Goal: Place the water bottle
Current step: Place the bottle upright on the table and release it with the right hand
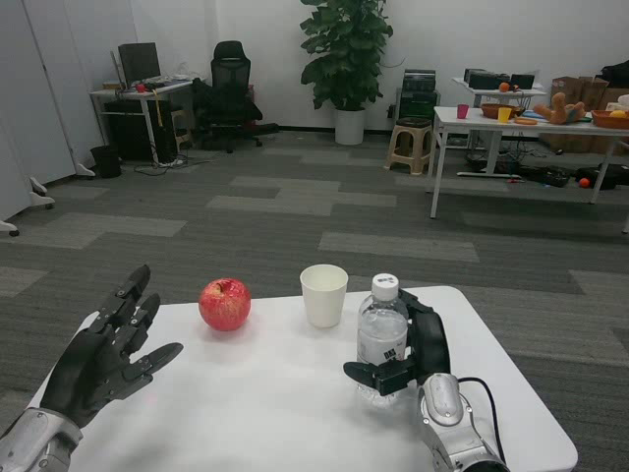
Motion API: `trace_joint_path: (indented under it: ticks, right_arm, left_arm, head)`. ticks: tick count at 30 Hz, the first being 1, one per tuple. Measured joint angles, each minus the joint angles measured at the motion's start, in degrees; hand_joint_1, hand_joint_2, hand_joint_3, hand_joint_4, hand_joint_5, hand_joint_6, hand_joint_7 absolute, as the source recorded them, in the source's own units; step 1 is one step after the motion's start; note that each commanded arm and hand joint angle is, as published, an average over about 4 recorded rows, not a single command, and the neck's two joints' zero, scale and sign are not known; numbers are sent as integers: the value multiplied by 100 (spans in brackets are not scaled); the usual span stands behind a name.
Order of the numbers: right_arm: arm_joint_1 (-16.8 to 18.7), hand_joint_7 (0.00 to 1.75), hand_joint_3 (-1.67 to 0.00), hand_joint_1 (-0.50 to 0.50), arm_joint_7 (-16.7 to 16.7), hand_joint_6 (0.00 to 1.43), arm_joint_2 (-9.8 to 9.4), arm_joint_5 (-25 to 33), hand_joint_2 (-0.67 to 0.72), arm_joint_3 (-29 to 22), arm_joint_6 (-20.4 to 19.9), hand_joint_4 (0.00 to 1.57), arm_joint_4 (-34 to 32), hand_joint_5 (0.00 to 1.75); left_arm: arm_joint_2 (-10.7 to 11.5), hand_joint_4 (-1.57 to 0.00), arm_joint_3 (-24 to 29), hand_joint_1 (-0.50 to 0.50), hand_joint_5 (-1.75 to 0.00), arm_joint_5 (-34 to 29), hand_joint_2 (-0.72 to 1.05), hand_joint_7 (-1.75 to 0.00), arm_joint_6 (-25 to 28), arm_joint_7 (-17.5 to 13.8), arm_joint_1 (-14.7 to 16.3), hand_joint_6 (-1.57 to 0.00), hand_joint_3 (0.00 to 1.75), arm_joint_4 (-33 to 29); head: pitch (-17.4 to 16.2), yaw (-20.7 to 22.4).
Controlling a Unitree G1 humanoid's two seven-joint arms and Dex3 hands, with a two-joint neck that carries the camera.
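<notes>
One water bottle [381, 339] stands upright on the white table [275, 413], toward its right side, and the right robot hand [413, 356] is wrapped around it: black fingers [378, 373] cross the lower front of the clear body while the rest of the hand lies against its right side, so this hand has hold of the bottle. Whether the base already rests on the table or is a little above it I cannot tell, because the fingers hide the bottom edge. If the bottle is not yet fully down, letting go too early could make it drop and tip over, since it is tall and narrow. Another risk, in my judgement, comes when the fingers are released: if they spread unevenly or the arm pulls back sideways, they could drag the bottle and knock it over. One paper cup [323, 295] stands just beside the bottle, on its left and slightly further back, apparently not touching; a falling or pushed bottle could hit this light cup and send it over. One red apple [224, 304] lies further to the left, well apart from the bottle, and it seems safe, although it would roll if something struck it. The left robot hand [110, 354] hovers over the left edge of the table with fingers spread apart and nothing in it, near the apple but not touching it.
</notes>
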Motion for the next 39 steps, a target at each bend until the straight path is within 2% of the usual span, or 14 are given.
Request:
trace_joint_path:
  ticks: [8, 12, 15, 18, 20, 22, 24, 26, 28, 31, 34, 35, 37, 39]
  right_arm:
    - [134, 154, -87, 42, 312, 115, -77, 108, 9, -57, -184, 93, 46, 116]
    - [246, 154, -87, 42, 476, 92, -88, 213, 9, -53, -323, 64, 67, 82]
    - [331, 154, -87, 42, 547, 81, -88, 316, 9, -14, -380, 51, 120, 68]
    - [398, 147, -83, 42, 587, 66, -87, 402, 9, 30, -439, 36, 153, 39]
    - [440, 117, -71, 42, 604, 40, -87, 444, 12, 52, -461, 21, 173, 15]
    - [499, 86, -63, 42, 611, 17, -86, 468, 15, 74, -474, 9, 194, 0]
    - [538, 63, -56, 42, 617, 9, -85, 495, 15, 85, -494, 3, 201, 0]
    - [548, 33, -38, 41, 626, 1, -85, 554, 17, 90, -518, 0, 201, 0]
    - [557, 12, -26, 36, 634, 0, -85, 615, 14, 103, -549, 0, 201, 0]
    - [578, 7, -24, 22, 642, 0, -85, 729, 9, 139, -610, 0, 199, 0]
    - [613, 2, -18, -9, 652, 0, -85, 824, 14, 179, -687, 0, 187, 0]
    - [631, 0, -16, -23, 653, 0, -84, 849, 19, 192, -705, 0, 170, 0]
    - [679, 0, -16, -39, 656, 0, -82, 894, 30, 209, -725, 0, 96, 0]
    - [731, 0, -14, -45, 656, 0, -81, 928, 41, 214, -726, 0, -24, 0]
  left_arm:
    - [0, 0, 1, -50, -10, 0, 105, 0, -2, 0, 0, 0, 2, 1]
    - [0, 0, 1, -50, -10, 0, 105, -2, -2, 0, 0, 0, 7, 1]
    - [0, 0, 0, -50, -10, 0, 105, -2, -2, 0, 0, 0, 0, 6]
    - [0, 0, 0, -50, -10, 0, 105, -3, -3, 0, 0, 0, 4, 10]
    - [1, 0, 0, -50, -10, 0, 105, -2, -3, 0, 0, 0, 4, 10]
    - [1, 0, 0, -50, -10, 0, 105, -2, -3, 0, 0, 0, 2, 10]
    - [1, 0, 1, -50, -10, 0, 105, 0, -4, 0, 0, 0, 7, 10]
    - [1, 0, 1, -50, -10, 0, 105, 0, -6, 0, 0, 0, 9, 10]
    - [1, 0, 2, -50, -10, 0, 105, 0, -6, 0, 0, 0, 7, 10]
    - [1, 0, 2, -50, -10, -1, 105, 0, -7, 0, 0, 0, 4, 10]
    - [1, 0, 2, -50, -10, -1, 105, 0, -8, 0, 0, 0, 0, 10]
    - [2, 0, 3, -50, -10, 0, 105, 0, -8, 0, 0, 0, 2, 10]
    - [2, 0, 3, -50, -10, 0, 105, 0, -13, 0, 0, 0, 2, 10]
    - [2, 0, 4, -50, -10, 0, 105, 0, -19, 0, 0, 0, 0, 10]
  head:
    - [-43, -28]
    - [-44, -37]
    - [-26, -16]
    - [-21, 12]
    - [-14, 20]
    - [-4, 24]
    - [0, 30]
    - [1, 32]
    - [0, 40]
    - [-4, 47]
    - [-4, 47]
    - [-4, 47]
    - [-4, 47]
    - [-9, 59]
